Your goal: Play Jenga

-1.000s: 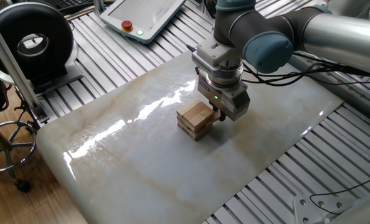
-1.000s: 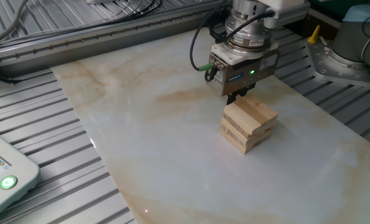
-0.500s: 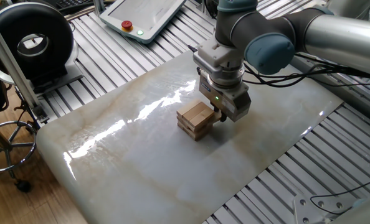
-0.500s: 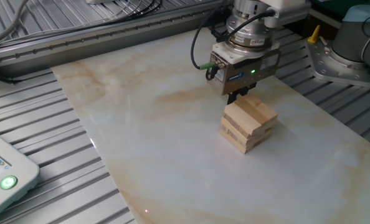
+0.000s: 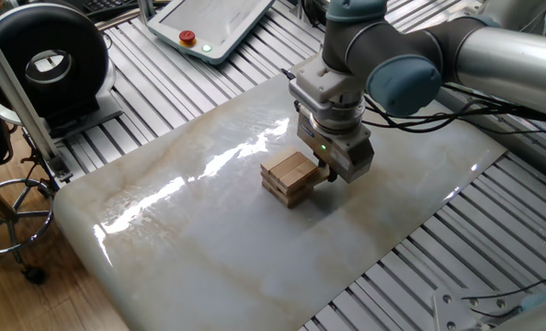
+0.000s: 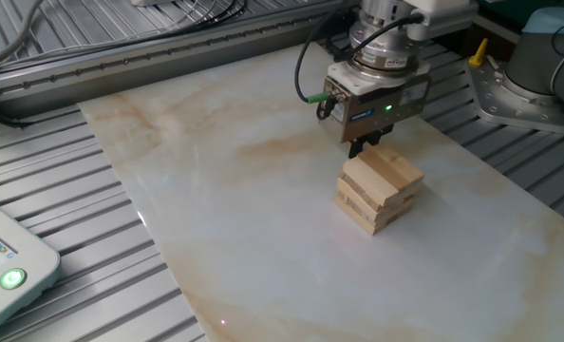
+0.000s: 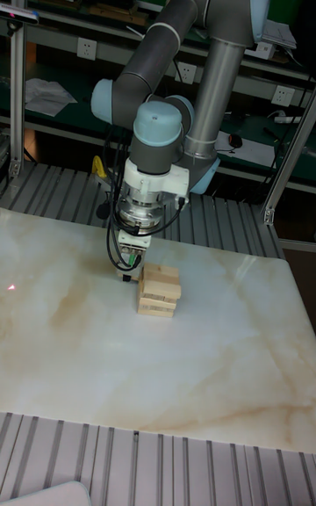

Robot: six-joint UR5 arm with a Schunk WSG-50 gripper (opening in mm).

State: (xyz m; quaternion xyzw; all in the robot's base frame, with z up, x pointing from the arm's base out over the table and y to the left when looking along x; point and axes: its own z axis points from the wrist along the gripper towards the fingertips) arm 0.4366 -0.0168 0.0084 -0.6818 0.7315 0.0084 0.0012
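Observation:
The Jenga tower (image 6: 379,188) is a low stack of tan wooden blocks in crosswise layers, standing mid-slab; it also shows in one fixed view (image 5: 289,176) and in the tall view (image 7: 158,290). My gripper (image 6: 362,148) hangs just behind the tower's far side, level with its top layers. Its dark fingertips are pressed close together with a wooden block between them. In one fixed view the gripper (image 5: 327,171) sits right of the tower, almost touching it. The tall view puts the gripper (image 7: 129,273) at the tower's left.
The tower stands on a glossy marble slab (image 5: 209,230) laid over ribbed metal rails. A teach pendant (image 5: 209,28) lies at the back, and cables (image 6: 197,14) run along the far rail. A stool (image 5: 6,211) stands off the table's left.
The gripper has drifted slightly away from the tower. The tower has not moved.

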